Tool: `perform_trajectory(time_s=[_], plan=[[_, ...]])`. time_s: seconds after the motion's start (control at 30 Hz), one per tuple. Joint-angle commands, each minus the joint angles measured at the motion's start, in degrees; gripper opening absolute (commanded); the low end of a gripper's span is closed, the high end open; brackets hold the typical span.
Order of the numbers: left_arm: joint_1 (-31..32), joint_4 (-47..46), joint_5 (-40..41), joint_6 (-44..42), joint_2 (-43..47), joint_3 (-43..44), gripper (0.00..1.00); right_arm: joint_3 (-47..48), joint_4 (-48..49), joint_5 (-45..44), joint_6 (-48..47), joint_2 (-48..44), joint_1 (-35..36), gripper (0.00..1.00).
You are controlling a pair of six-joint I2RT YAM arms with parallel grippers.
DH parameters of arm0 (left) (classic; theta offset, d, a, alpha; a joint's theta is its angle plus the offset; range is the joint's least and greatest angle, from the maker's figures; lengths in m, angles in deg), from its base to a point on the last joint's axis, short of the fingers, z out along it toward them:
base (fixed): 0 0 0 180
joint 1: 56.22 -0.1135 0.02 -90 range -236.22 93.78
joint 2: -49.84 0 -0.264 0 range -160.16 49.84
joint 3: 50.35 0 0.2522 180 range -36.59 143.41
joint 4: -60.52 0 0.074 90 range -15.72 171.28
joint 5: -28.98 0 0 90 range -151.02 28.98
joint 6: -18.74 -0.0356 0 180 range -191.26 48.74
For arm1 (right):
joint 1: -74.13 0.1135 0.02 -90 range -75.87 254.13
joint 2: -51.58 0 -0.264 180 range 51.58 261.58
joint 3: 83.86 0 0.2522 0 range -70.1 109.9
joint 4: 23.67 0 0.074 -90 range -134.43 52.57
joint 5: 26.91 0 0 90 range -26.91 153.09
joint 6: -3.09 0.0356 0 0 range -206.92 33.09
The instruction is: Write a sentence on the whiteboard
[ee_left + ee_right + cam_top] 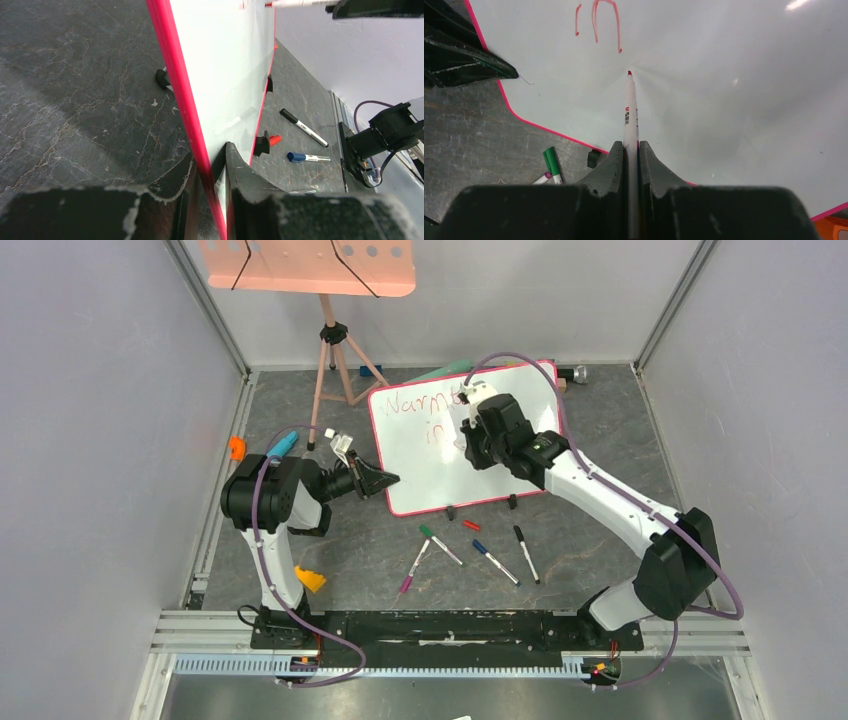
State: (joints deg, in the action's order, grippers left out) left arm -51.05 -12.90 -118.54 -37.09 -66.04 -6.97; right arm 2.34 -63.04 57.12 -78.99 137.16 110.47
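Note:
The whiteboard [420, 475], white with a pink-red rim, stands tilted on black clip feet at mid table. Red words of the sentence [415, 402] read about "Warmth", with "in" [432, 433] below. My left gripper [385, 480] is shut on the board's left rim [187, 100], one finger on each face [212, 172]. My right gripper [468, 430] is over the board, shut on a white red-tipped marker [629, 115] between its fingers [629, 147]. The marker tip sits at the board surface [724, 100], just below and right of the red "in" [599, 22].
Loose markers lie in front of the board: green and purple [430, 545], blue [495, 562], black [526, 554], and a red cap [471, 525]. A salmon perforated tray on a tripod [310, 265] stands at the back left. Orange pieces [309, 579] lie near the left arm.

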Motion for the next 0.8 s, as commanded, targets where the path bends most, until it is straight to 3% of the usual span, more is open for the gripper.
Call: perform_trajectory(time_s=[0.0,0.53,0.77], plan=[[-0.9,-2.0,9.1,-6.5,-0.9,-0.1,0.07,-1.9,2.3,-0.1,-0.2,-1.9,0.9,0.0],[-0.9,-2.0,8.9,-6.3,-0.9,0.0,0.07,0.5,3.7,0.9,-1.0,1.2,2.2,0.0],[-0.9,-2.0,8.8,-6.2,-1.0,0.1,0.07,4.2,2.7,0.7,-3.9,3.5,6.1,0.0]])
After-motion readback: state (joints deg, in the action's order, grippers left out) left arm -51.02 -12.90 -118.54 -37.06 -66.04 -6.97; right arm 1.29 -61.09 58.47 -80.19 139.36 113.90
